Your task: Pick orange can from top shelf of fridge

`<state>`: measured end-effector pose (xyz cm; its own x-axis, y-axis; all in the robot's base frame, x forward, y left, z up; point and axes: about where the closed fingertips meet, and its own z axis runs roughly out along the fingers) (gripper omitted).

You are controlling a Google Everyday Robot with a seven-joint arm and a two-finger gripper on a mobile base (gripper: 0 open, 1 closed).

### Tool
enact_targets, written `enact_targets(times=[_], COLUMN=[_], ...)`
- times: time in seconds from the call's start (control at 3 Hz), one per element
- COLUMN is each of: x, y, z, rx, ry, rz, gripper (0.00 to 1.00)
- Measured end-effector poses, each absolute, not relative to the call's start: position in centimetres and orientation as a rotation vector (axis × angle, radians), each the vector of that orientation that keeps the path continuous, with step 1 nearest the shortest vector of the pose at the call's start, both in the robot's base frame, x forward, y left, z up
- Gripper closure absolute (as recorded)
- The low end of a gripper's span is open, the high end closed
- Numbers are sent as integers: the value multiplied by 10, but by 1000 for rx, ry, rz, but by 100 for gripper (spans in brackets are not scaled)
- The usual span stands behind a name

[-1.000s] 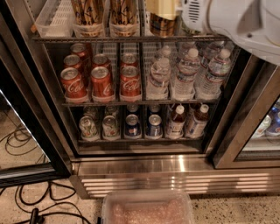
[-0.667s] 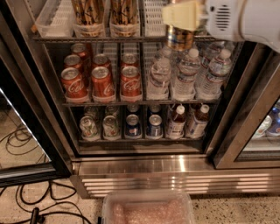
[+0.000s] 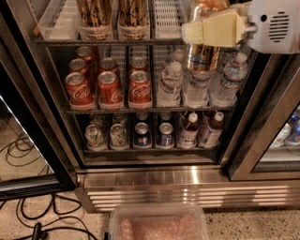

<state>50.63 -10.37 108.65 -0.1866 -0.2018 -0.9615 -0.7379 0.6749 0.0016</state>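
Observation:
My gripper is at the upper right of the camera view, shut on the orange can. It holds the can upright in front of the fridge, out past the top shelf and over the water bottles. A cream finger crosses the can's upper part. Two more orange cans stand in clear lane trays on the top shelf at the left.
Red Coca-Cola cans fill the middle rack's left, water bottles its right. Small cans and bottles stand on the lowest rack. A clear plastic bin sits on the floor in front. Cables lie at lower left.
The gripper has drawn the orange can out of the top shelf, moving down and right so the can now hangs in front of the water bottles.

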Motion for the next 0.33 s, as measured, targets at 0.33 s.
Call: enact_targets(times=[0.33], x=[487], y=[-89], z=[1079], rx=[-837], ry=[1746], rz=[644], gripper=[100])
